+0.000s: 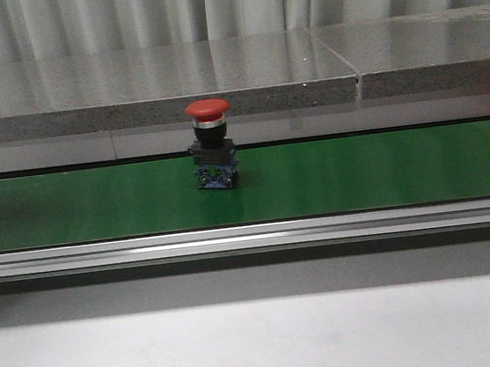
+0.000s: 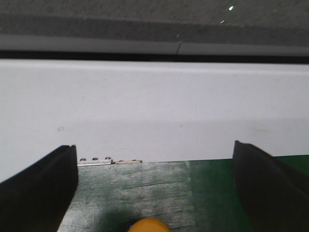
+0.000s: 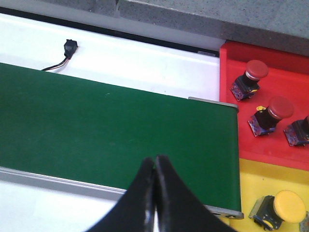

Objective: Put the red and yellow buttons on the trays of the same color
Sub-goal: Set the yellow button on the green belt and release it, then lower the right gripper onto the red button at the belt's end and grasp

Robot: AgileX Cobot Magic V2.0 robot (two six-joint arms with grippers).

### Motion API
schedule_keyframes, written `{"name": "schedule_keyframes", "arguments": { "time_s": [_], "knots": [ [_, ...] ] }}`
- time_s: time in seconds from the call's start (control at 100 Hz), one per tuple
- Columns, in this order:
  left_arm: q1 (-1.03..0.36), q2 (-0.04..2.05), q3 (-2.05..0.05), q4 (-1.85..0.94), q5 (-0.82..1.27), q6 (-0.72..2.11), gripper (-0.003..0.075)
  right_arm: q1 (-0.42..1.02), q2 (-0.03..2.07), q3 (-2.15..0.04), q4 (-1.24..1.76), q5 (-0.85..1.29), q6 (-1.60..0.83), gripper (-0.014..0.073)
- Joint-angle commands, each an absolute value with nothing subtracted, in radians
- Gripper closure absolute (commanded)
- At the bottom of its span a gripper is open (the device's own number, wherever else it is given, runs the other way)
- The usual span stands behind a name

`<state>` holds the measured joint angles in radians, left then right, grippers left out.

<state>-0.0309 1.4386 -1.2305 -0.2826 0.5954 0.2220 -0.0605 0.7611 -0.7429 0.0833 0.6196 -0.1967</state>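
On the green belt (image 1: 359, 170) in the front view, a red button (image 1: 211, 143) stands upright just left of centre, at about ten o'clock from the frame's middle, alone and untouched. Only a dark gripper fingertip shows at the top left corner, and only a sliver of red sits at the three o'clock edge.

From the left wrist view, the left gripper (image 2: 154, 193) hangs with its dark fingers (image 2: 38, 191) spread wide apart over the belt's end. Between them, at six o'clock, the rounded top of a yellow button (image 2: 148, 225) peeks in, not yet clamped.

From the right wrist view, the right gripper (image 3: 155, 162) has its fingertips pressed together on nothing, above the belt's near edge. At two o'clock the red tray (image 3: 231, 58) already carries red buttons; at five o'clock the yellow tray (image 3: 251, 174) holds one yellow button.

Judging by this, sorting is partly done: at least one red and one yellow button remain on the belt.
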Motion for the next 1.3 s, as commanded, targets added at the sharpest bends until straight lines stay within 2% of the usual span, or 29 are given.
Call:
{"name": "schedule_keyframes", "arguments": {
  "time_s": [0.0,0.26,0.72,0.82,0.89,1.18,1.29],
  "knots": [
    [-0.063,1.329,-1.252,-0.301,0.515,0.222,0.0083,-0.062,0.753,-0.769,0.078,0.560,-0.204,0.0662],
    [-0.081,1.098,-1.111,-0.305,0.448,0.222,0.0083,-0.062,0.753,-0.769,0.078,0.560,-0.204,0.0662],
    [-0.081,0.619,-0.707,-0.304,0.437,0.224,0.0100,-0.062,0.753,-0.769,0.078,0.560,-0.204,0.0662],
    [-0.081,0.530,-0.643,-0.304,0.444,0.224,0.0175,-0.062,0.753,-0.769,0.078,0.560,-0.204,0.0662],
    [-0.081,0.481,-0.603,-0.304,0.444,0.224,0.0260,-0.062,0.753,-0.769,0.078,0.560,-0.204,0.0662],
    [-0.081,0.413,-0.529,-0.304,0.444,0.224,0.0726,-0.062,0.753,-0.769,0.078,0.560,-0.204,0.0662],
    [-0.081,0.413,-0.529,-0.304,0.440,0.224,0.0739,-0.062,0.753,-0.769,0.078,0.560,-0.204,0.0662]
  ]
}}
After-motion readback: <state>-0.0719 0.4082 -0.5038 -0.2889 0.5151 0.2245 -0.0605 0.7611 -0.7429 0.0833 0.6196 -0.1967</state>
